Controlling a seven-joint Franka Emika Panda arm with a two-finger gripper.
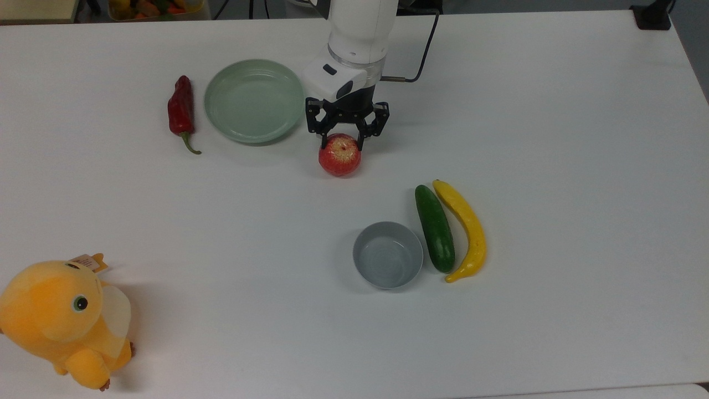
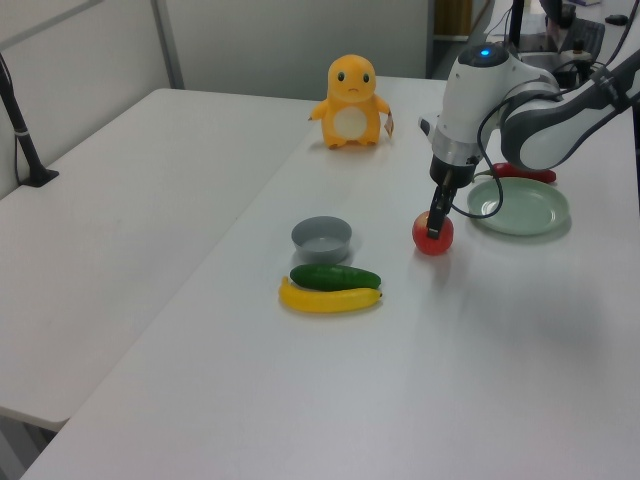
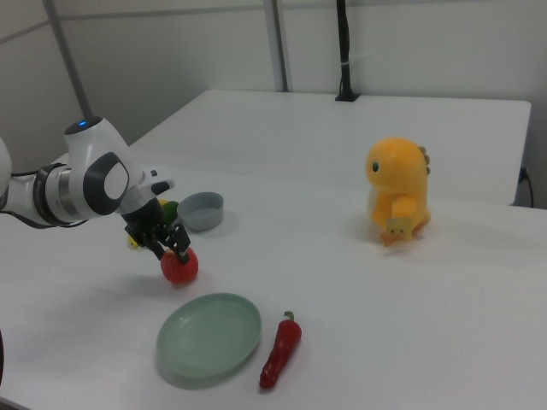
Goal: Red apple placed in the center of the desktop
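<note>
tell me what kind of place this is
Probably a robotics lab tabletop setup: a robot arm's gripper holds a red apple on a plain white desktop, among staged props like a plush toy.

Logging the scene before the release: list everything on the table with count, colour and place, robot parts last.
red apple: 1, red with a yellowish top, on the desktop between the gripper fingers
plate: 1, pale green, the top view's left of the apple
chili pepper: 1, dark red, beside the plate
bowl: 1, grey, mid-table
cucumber: 1, green, beside the bowl
banana: 1, yellow, against the cucumber
plush toy: 1, orange, the top view's lower left corner
gripper: 1, black, shut on the apple
</note>
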